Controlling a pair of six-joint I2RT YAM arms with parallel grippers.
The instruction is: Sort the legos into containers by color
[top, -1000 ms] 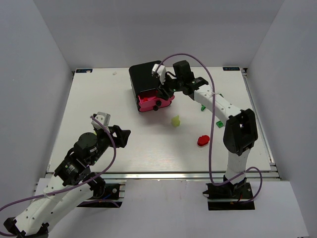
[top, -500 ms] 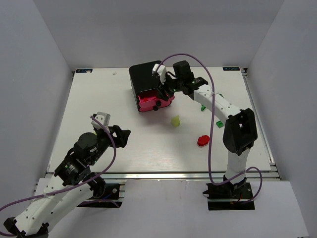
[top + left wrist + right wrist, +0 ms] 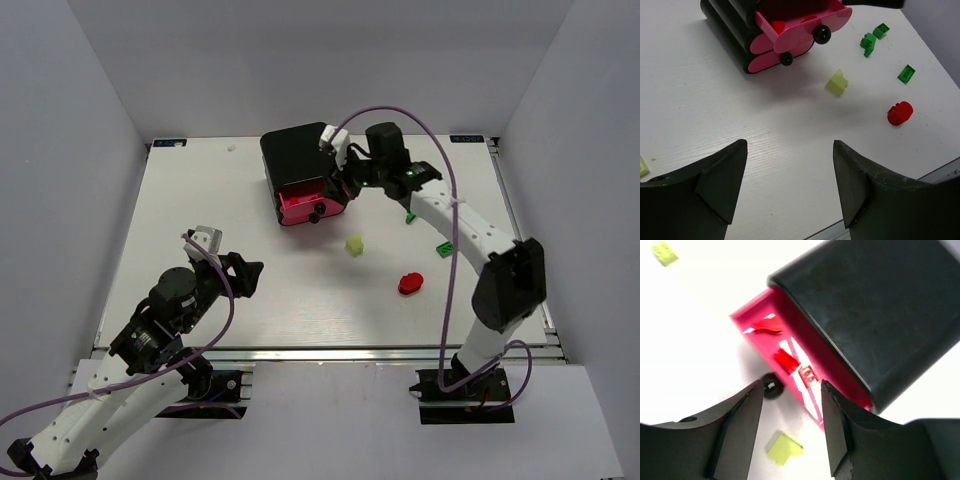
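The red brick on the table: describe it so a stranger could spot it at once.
Find the black cabinet at the back of the table, its pink drawer open. Come nearer and rightward, past the pale yellow brick. The red brick lies beyond it, the only red piece on the tabletop; its neighbours are green bricks.

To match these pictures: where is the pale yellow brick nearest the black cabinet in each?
Top external: pale yellow brick mid-table, below-right of black cabinet.
Left wrist: brick right of centre, upper half.
Right wrist: brick at bottom, left of centre.
Shared landmark: black cabinet.
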